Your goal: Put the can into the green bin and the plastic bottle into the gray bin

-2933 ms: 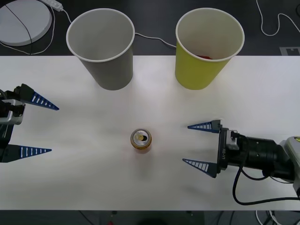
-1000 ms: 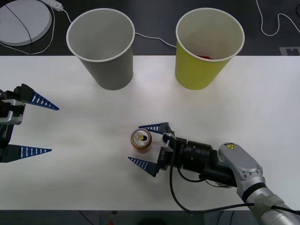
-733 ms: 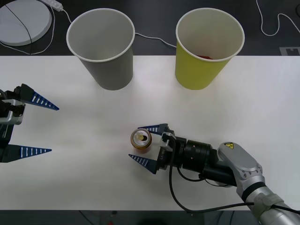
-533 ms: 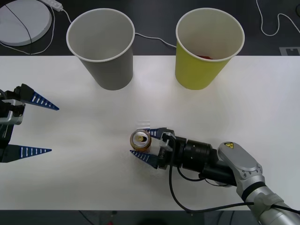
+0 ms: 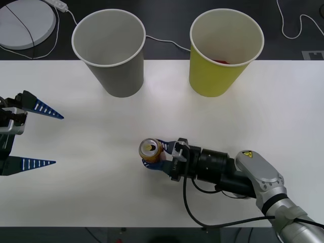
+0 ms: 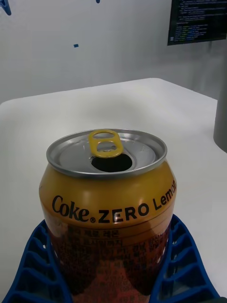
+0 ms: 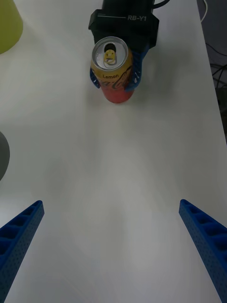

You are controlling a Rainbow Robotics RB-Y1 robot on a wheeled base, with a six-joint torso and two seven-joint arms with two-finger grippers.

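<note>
Count: one can [image 5: 151, 150], two bins | my right gripper [image 5: 161, 156] clamped the can upright at table [image 5: 91, 192] centre | my left gripper [image 5: 35, 136] waited agape at the left edge | green bin [image 5: 215, 76] held something red; gray bin [image 5: 119, 71] looked empty

The white worktop [image 5: 91, 202] carries three things. The can [image 5: 151, 151] stands upright between the right jaws, which close against its sides (blue ribbing hugs both flanks). The gray bin [image 5: 111, 50] and the green bin [image 5: 223, 50] stand side by side, well apart from those jaws, at the far edge.
</note>
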